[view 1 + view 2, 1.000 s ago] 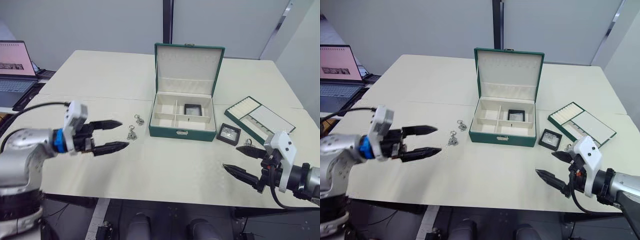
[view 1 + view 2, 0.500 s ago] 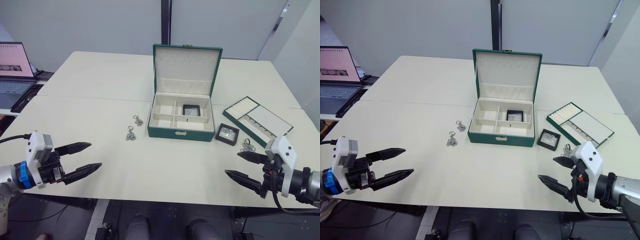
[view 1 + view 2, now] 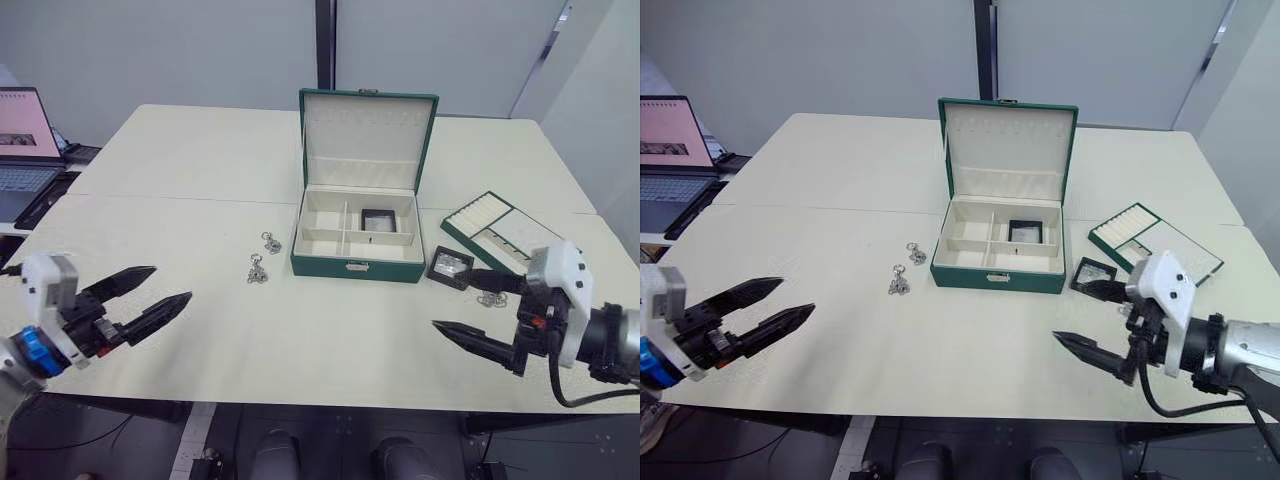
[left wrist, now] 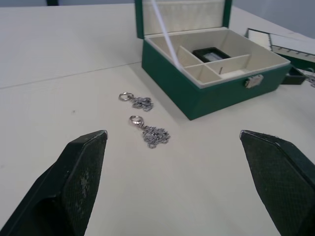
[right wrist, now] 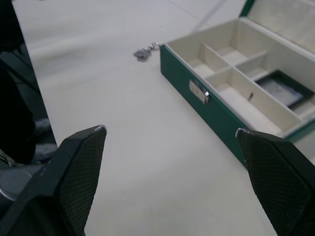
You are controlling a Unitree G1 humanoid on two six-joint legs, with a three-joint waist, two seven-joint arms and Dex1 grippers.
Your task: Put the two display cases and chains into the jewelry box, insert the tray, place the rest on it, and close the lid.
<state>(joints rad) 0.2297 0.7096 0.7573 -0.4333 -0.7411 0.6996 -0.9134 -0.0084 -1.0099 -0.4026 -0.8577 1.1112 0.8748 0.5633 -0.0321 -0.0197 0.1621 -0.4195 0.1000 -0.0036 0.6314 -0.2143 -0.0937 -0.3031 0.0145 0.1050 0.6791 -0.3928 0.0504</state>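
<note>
So far one display case (image 3: 379, 217) lies in the jewelry box's (image 3: 357, 236) far-right compartment; the other case (image 3: 451, 267) sits on the table just right of it; right claw (image 3: 471, 312) nearby, spread wide, empty, probably should take it next; left claw (image 3: 142, 298) likewise open and empty.

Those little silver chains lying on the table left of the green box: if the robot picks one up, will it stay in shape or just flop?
Probably flop. Each chain lies in a loose crumpled heap, which suggests fine links that would dangle from whichever point is pinched. They look light, so a push would likely drag or smear them across the table rather than roll. The small ring at one end may snag.
</note>
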